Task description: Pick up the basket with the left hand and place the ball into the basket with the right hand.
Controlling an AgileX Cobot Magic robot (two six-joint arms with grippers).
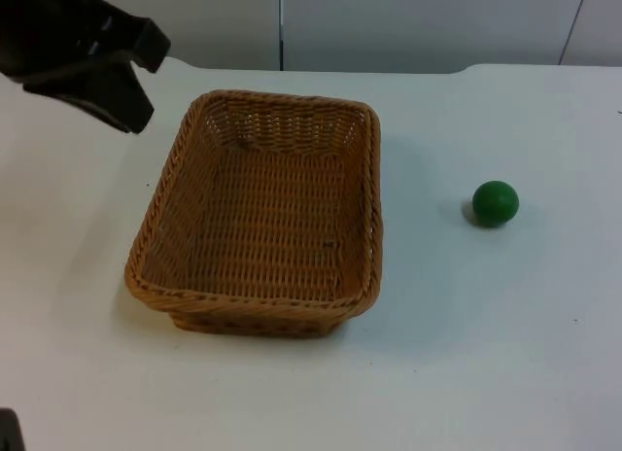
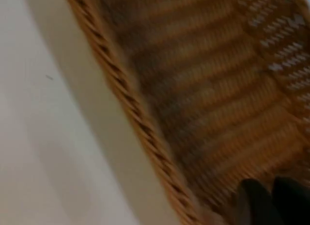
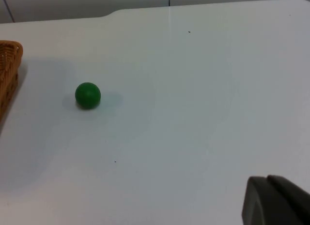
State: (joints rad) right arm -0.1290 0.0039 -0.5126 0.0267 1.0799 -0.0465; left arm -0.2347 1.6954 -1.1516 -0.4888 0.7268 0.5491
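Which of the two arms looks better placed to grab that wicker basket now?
The left. Its gripper hangs by the basket at the far left corner, and the left wrist view looks along the woven rim. The right arm waits off to the side, its camera looking across the table at the green ball.

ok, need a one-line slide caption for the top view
Empty wicker basket sits on the white table, green ball apart to its right, left tool near the basket's far-left corner.
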